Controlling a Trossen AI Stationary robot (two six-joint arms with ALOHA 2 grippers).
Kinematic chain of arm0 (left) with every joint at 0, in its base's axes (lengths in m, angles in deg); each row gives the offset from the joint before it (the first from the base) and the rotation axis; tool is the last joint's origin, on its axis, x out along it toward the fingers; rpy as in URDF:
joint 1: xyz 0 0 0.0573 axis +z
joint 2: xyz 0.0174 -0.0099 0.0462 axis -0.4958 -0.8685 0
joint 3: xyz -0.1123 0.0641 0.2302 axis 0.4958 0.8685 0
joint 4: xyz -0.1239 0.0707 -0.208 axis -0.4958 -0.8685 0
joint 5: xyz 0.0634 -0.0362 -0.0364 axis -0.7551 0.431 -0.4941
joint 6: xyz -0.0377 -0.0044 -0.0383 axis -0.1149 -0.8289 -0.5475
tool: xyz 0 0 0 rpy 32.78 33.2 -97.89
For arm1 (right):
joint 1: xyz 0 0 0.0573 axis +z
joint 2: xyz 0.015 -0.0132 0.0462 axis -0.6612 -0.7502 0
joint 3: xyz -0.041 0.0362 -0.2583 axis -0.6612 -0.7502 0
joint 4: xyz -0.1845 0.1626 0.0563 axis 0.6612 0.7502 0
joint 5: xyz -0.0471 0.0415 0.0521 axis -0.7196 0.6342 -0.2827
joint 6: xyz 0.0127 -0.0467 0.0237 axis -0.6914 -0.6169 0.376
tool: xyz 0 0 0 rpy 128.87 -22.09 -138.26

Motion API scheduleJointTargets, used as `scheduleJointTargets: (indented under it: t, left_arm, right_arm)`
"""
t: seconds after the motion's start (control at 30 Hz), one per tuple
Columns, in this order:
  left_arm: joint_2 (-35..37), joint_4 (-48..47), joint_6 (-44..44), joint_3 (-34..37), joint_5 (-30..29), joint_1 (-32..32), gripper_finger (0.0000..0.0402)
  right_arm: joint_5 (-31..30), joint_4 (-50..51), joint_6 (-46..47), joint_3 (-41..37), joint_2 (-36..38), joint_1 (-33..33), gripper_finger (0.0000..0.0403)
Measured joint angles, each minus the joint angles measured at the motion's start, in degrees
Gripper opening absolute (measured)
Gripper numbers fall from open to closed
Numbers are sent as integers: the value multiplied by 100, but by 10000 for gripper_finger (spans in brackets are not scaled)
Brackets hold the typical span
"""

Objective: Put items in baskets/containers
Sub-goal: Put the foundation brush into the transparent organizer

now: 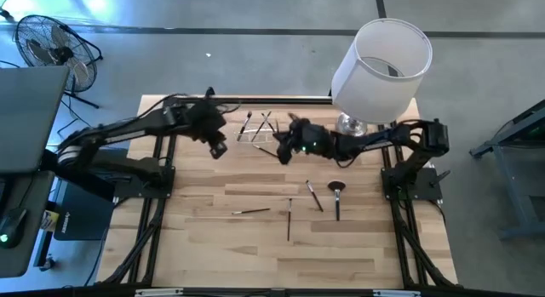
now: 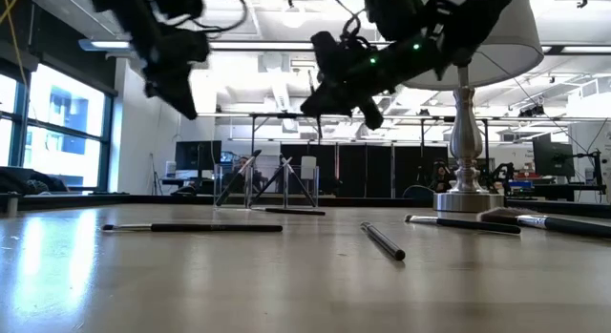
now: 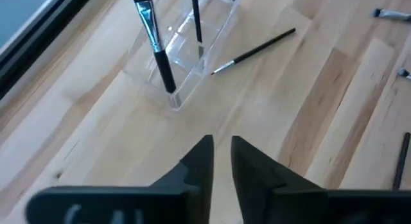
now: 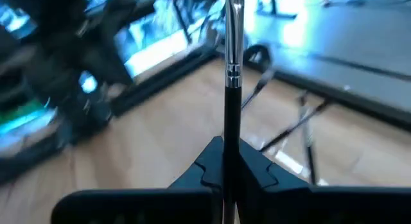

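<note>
**Right gripper carries a brush beside the clear holder**

The right gripper (image 4: 231,163) hangs above the far table (image 1: 358,246), clenched on a slim brush (image 4: 232,76), just right of the clear holder (image 1: 258,129), which has brushes in it. The left gripper (image 3: 221,161), nearly closed and empty, hovers at its left. Four brushes lie nearer, one fluffy-headed (image 1: 336,189).

Grey concrete floor (image 1: 213,12) around wooden table (image 1: 255,237). Standing fan (image 1: 47,42) near far left corner. Tall windows (image 2: 48,133) on left, daylight in. White ceiling beams (image 2: 277,75), dark monitors (image 2: 554,156) beyond.
</note>
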Motion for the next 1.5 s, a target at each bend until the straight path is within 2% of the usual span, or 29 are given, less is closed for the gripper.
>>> scheduleJointTargets:
  t: [0.17, 0.27, 0.37, 0.53, 0.9, 1.5]
  left_arm:
    - [1043, 1128, -59, 1278, 11, 0, 16]
    - [1568, 1565, -164, 1846, 73, 0, 3]
    - [1944, 1616, -208, 2149, 76, 0, 3]
    - [2211, 1617, -323, 2259, 30, -4, 5]
    - [2274, 1621, -285, 2261, 32, -4, 5]
    - [2272, 1621, -183, 2261, 200, -4, 5]
  right_arm:
    - [-122, -470, -22, 160, -250, -330, 8]
    - [-113, -474, -93, 608, -689, -419, 8]
    - [-173, -460, -584, 1175, -1201, -417, 8]
    - [-917, -307, -987, 1777, -1595, -532, 8]
    - [-694, 789, -1072, 1847, -1648, -912, 8]
    - [-382, 975, -929, 1835, -1807, -937, 41]
